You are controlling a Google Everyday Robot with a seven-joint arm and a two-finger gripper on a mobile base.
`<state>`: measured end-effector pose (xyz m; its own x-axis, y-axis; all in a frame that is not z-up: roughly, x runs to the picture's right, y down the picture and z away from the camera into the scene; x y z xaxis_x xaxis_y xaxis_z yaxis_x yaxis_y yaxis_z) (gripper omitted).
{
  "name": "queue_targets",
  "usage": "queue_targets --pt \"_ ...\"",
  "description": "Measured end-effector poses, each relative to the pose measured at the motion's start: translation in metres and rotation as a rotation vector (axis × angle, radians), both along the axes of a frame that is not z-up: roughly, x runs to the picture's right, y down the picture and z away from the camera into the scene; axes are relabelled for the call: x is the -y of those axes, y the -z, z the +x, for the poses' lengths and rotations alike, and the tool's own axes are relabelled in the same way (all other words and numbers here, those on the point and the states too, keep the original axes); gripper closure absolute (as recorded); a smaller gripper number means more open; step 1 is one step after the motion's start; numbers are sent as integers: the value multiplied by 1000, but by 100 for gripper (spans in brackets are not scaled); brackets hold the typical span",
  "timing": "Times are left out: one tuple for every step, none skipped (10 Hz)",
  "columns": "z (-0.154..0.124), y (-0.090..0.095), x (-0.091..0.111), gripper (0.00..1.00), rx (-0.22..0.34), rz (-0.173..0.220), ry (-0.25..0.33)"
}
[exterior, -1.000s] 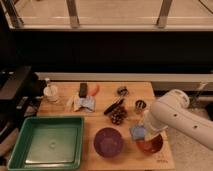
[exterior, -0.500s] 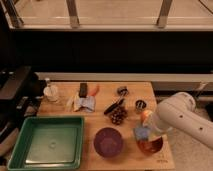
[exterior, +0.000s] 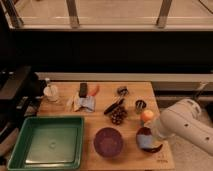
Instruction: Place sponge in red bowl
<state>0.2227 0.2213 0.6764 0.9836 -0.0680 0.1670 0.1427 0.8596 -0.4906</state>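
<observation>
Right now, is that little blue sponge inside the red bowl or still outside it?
Inside. The sponge shows as a blue patch within the rim of the red bowl. The hand sits just above the bowl, largely hidden by the arm.

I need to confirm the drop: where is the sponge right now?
In the camera view the sponge lies inside the red bowl at the table's front right, right of the purple bowl; the gripper sits just above it.
</observation>
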Motion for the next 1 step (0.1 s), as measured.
queue_targets --pt "0 0 0 34 -1 1 0"
